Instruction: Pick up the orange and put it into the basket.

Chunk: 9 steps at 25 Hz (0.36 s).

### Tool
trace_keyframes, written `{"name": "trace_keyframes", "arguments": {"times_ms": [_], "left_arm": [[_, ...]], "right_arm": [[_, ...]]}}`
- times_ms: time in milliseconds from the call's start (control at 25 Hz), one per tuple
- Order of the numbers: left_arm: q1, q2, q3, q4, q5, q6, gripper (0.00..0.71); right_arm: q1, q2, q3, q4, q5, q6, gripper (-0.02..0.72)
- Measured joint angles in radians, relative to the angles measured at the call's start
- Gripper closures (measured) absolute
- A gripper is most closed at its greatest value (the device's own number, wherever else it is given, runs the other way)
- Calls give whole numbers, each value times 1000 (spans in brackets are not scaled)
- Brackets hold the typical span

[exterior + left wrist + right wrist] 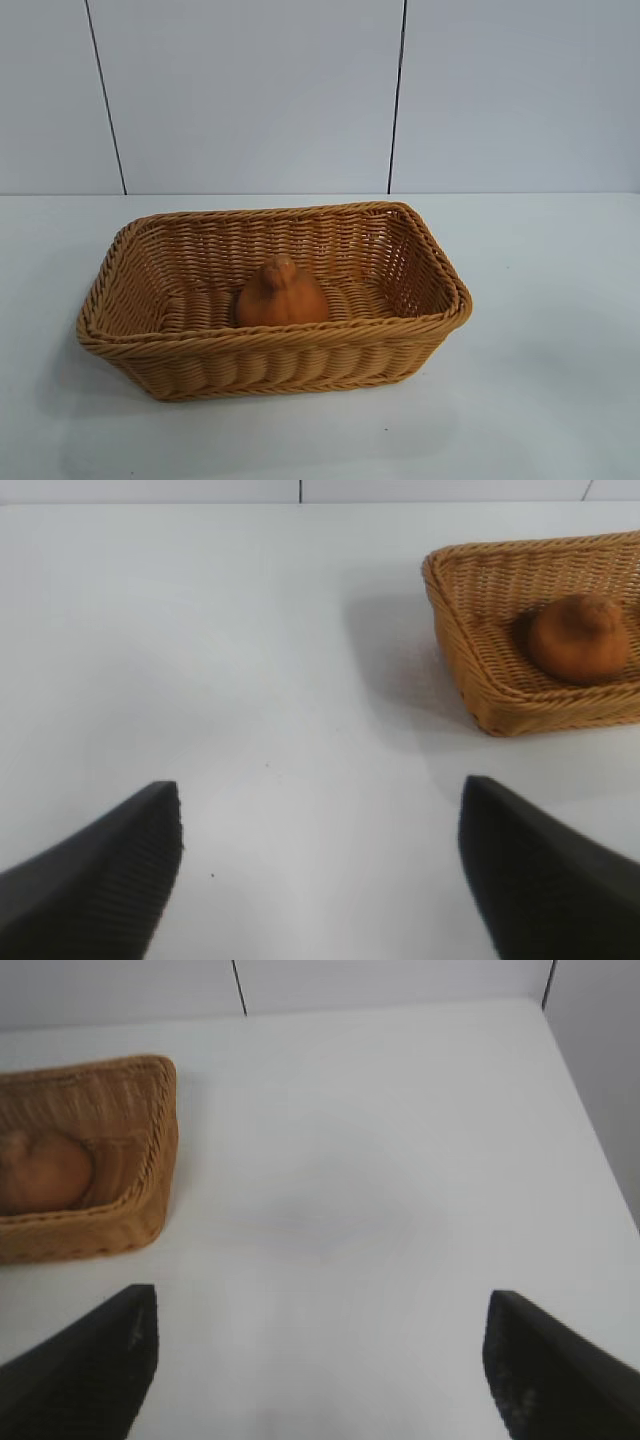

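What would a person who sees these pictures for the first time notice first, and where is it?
The eye goes first to the basket, a wide woven one standing in the middle of the white table. Inside it, on its floor near the front wall, sits the orange with its knob pointing up. Both grippers are away from it, each open above bare table: the left gripper to one side of the basket, the right gripper to the other.

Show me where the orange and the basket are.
orange [281,297], exterior view, middle of its lumpy body.
basket [270,339], exterior view, near rim of the wicker wall.
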<state>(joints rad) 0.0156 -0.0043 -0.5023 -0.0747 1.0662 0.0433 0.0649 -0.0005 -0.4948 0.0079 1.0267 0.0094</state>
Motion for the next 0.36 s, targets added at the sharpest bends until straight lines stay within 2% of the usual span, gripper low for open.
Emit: {"name": "trace_keyframes", "arguments": {"times_ms": [360], "left_arm": [[0,0,0,0,0,0,161]], "right_arm": [[0,-5,-2,3,0,0,94]]}}
